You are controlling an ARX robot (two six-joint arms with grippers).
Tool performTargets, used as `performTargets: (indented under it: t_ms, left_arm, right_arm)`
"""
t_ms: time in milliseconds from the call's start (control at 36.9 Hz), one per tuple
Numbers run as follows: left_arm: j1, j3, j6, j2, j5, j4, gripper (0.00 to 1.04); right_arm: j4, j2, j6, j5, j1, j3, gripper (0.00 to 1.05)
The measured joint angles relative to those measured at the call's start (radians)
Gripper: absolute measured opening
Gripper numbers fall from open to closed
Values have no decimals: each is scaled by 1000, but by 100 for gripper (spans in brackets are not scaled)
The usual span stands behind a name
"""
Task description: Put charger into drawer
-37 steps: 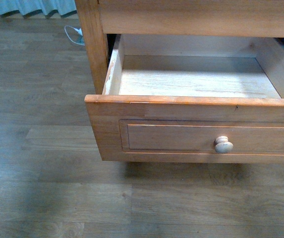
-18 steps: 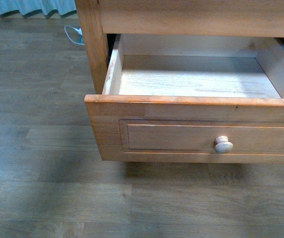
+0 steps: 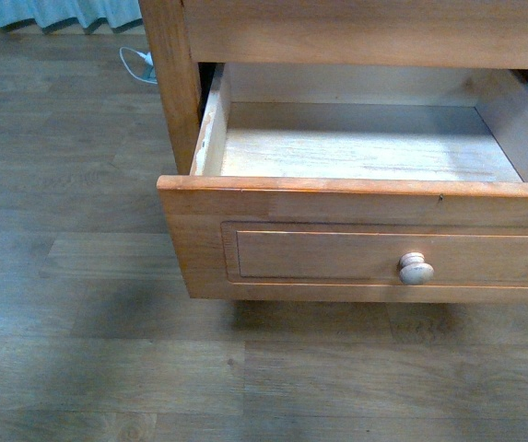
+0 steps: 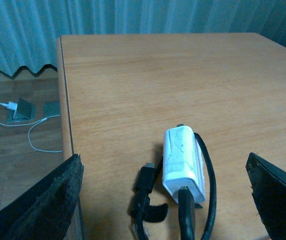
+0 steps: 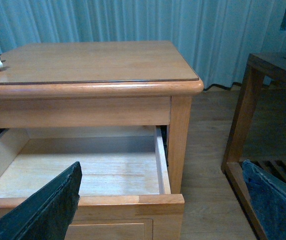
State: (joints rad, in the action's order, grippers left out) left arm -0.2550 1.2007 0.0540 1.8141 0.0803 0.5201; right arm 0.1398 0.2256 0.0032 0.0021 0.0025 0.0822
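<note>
Charger [image 4: 181, 167] lies untouched on the tabletop [image 4: 147, 75] between the fingers of the wide-open left hand [image 4: 163, 164]; right hand [image 5: 161, 172] likewise gapes, empty.

We see 1 charger [image 4: 182, 161] lying flat on the wooden tabletop [image 4: 143, 75], between the spread fingers of our left gripper [image 4: 162, 164].

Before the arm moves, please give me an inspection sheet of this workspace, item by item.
Surface: wooden cabinet top, flat.
Job's things: charger lies on the top; drawer pulled open, nothing seen inside.
Clutter: nothing seen.
Grippers: left gripper open, straddling charger, not touching; right gripper open, holding nothing.
Cables: black cable looped beside charger; white cord on floor.
Surroundings: curtain; second wooden table.
</note>
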Motion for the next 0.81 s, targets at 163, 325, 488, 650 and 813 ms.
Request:
performTargets:
  t_ms: [163, 325, 488, 650, 813]
  left_arm:
    - [0, 77, 3, 76, 34, -14, 98]
    - [-10, 128, -2, 130, 62, -48, 98]
    - [-24, 156, -14, 156, 87, -75, 98]
    - [-31, 167, -52, 159, 84, -96, 73]
    - [-31, 167, -61, 159, 76, -110, 42]
  right_arm:
    - [0, 0, 0, 0, 0, 0, 96]
    - [0, 0, 0, 0, 0, 0, 96]
    - [0, 0, 0, 0, 0, 0, 96]
    - [0, 0, 0, 0, 0, 0, 96]
    - [0, 0, 0, 0, 0, 0, 96]
